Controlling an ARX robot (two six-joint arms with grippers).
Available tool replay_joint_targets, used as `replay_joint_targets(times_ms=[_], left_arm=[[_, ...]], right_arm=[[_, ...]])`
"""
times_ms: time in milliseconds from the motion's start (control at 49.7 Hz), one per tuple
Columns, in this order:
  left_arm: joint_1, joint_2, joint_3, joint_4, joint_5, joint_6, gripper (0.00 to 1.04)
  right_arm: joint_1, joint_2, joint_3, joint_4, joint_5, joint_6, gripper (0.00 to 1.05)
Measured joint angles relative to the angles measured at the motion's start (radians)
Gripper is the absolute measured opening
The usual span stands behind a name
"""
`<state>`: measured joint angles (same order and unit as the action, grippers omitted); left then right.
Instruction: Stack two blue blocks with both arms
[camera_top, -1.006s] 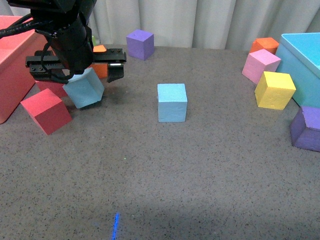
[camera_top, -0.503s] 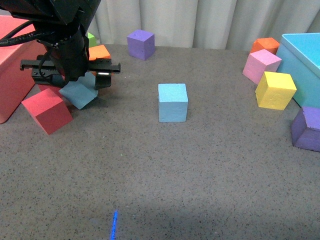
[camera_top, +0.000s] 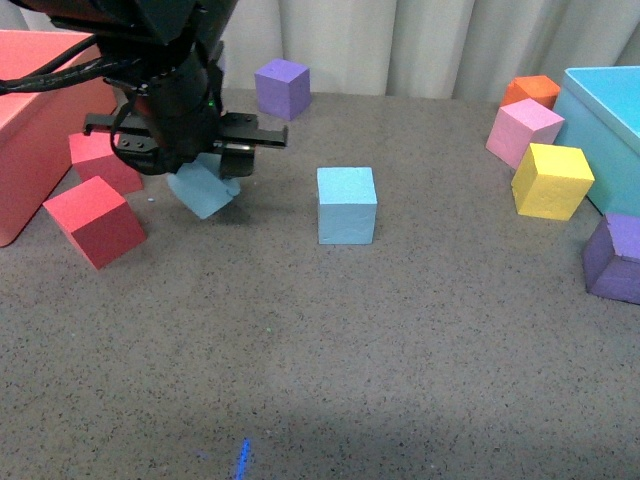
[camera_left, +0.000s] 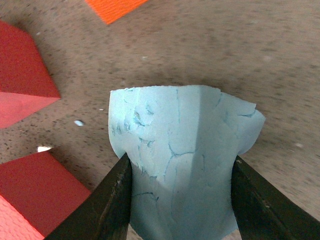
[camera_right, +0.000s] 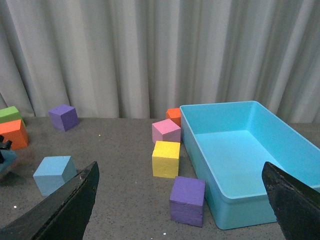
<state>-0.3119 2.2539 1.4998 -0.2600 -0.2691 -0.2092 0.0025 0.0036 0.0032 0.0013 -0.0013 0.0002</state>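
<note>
My left gripper (camera_top: 205, 175) is shut on a light blue block (camera_top: 203, 189), which hangs tilted just above the table at the left. In the left wrist view that cracked blue block (camera_left: 180, 155) fills the space between both black fingers (camera_left: 105, 205). A second blue block (camera_top: 346, 204) rests flat on the table to its right, a short gap away; it also shows in the right wrist view (camera_right: 54, 173). My right gripper (camera_right: 180, 200) is open, held high with nothing between its fingers; it does not show in the front view.
Two red cubes (camera_top: 92, 220) and a red bin (camera_top: 25, 150) lie at the left. A purple cube (camera_top: 281, 88) sits at the back. Pink (camera_top: 522, 132), yellow (camera_top: 549, 180), orange (camera_top: 529, 91) and purple (camera_top: 612, 258) cubes flank the turquoise bin (camera_top: 610, 120) at the right.
My left arm has carried the blue block to the right, away from the red cubes and closer to the resting blue block. The resting block has not moved.
</note>
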Motion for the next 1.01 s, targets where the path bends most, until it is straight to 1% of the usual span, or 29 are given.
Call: replay_joint_targets(times_ms=[121, 241, 322, 463, 604, 805, 1006], left_arm=[[-0.059, -0.055, -0.035, 0.027, -0.024, 0.029, 0.47], [-0.146, -0.122, -0.061, 0.077, -0.084, 0.077, 0.46], [-0.200, -0.140, -0.085, 0.142, -0.151, 0.140, 0.46], [-0.264, -0.127, -0.119, 0.284, -0.224, 0.240, 0.45], [-0.291, -0.103, -0.119, 0.378, -0.249, 0.309, 0.45], [-0.316, -0.072, -0.118, 0.365, -0.250, 0.358, 0.44], [-0.333, -0.071, -0.150, 0.418, -0.262, 0.440, 0.44]], right_arm=[[0.000, 0.000, 0.000, 0.000, 0.000, 0.000, 0.95], [0.000, 0.000, 0.000, 0.000, 0.000, 0.000, 0.95], [0.000, 0.000, 0.000, 0.000, 0.000, 0.000, 0.95], [0.000, 0.000, 0.000, 0.000, 0.000, 0.000, 0.95], [0.000, 0.000, 0.000, 0.000, 0.000, 0.000, 0.95], [0.000, 0.000, 0.000, 0.000, 0.000, 0.000, 0.95], [0.000, 0.000, 0.000, 0.000, 0.000, 0.000, 0.95]])
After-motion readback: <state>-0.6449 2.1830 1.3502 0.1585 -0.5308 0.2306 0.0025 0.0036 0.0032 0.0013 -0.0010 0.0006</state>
